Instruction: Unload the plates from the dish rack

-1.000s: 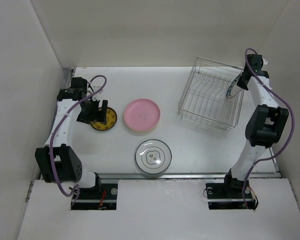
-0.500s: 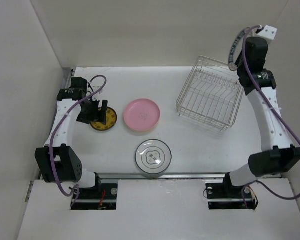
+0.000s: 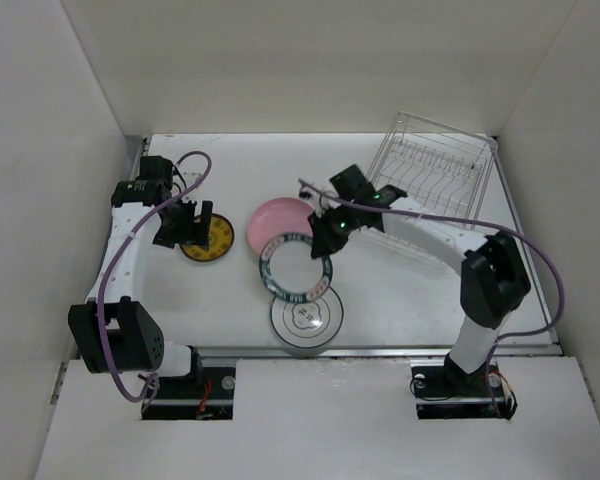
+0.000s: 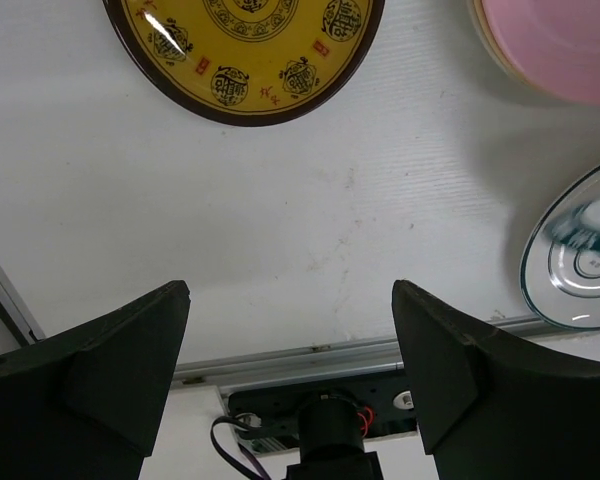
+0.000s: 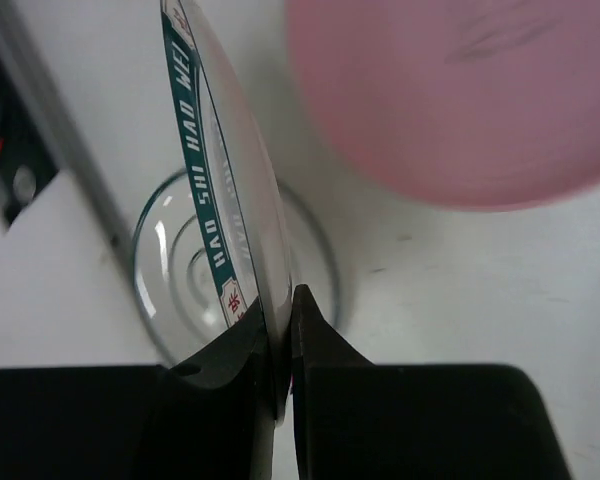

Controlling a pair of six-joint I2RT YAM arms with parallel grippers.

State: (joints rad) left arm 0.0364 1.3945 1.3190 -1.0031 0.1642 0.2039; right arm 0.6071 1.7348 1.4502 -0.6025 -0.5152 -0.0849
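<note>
From above, your right gripper (image 3: pixel 327 232) holds the teal-lettered plate (image 3: pixel 296 265) over the near centre; the dish rack (image 3: pixel 432 190) sits far right.

Left wrist: your left gripper (image 4: pixel 290 300) gapes wide, holding nothing.

Right wrist: the jaws pinch the plate's rim. It looks stiff, glazed, probably slippery and breakable, so grip the rim firmly.

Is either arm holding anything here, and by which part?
The right gripper pinches the teal-lettered plate by its rim, holding it tilted above the table. The left gripper is open and holds nothing.
</note>
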